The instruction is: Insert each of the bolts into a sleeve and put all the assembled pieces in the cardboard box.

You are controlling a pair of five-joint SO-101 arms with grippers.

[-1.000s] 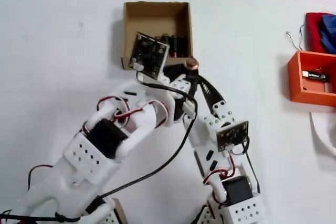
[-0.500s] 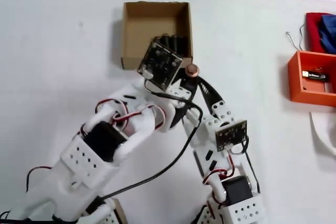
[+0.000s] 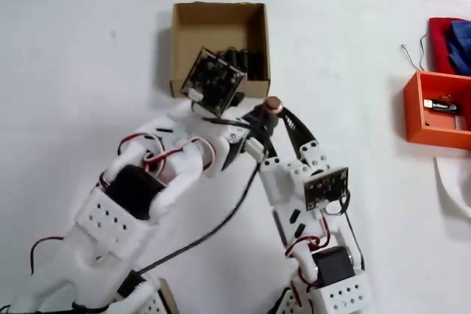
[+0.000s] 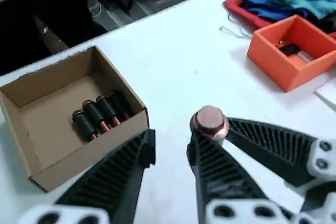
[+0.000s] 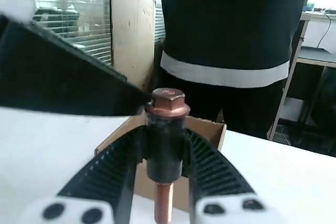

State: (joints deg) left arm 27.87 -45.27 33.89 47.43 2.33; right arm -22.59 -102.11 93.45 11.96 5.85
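Note:
My right gripper [image 5: 164, 150] is shut on a black sleeve [image 5: 165, 145] with a copper bolt [image 5: 168, 100] through it, held upright with the head on top. From above, the bolt [image 3: 272, 104] sits just in front of the cardboard box [image 3: 184, 34], near its right corner, in the right gripper [image 3: 269, 115]. My left gripper [image 4: 170, 148] is open right beside the bolt [image 4: 209, 121], with one finger [image 4: 210, 166] close under the head. From above, the left gripper [image 3: 245, 135] lies left of the bolt. Several assembled pieces [image 4: 100, 114] lie inside the box [image 4: 31, 129].
An orange bin [image 3: 434, 112] holding a small dark item stands at the right edge, with red and blue cloth [image 3: 449, 42] behind it and a thin cable [image 3: 412, 53] nearby. Bare white table [image 3: 81, 93] spreads to the left of the box.
The left arm's wrist swung toward the bolt and then drew back slightly to the left. The right gripper has shifted slightly nearer with the sleeved bolt.

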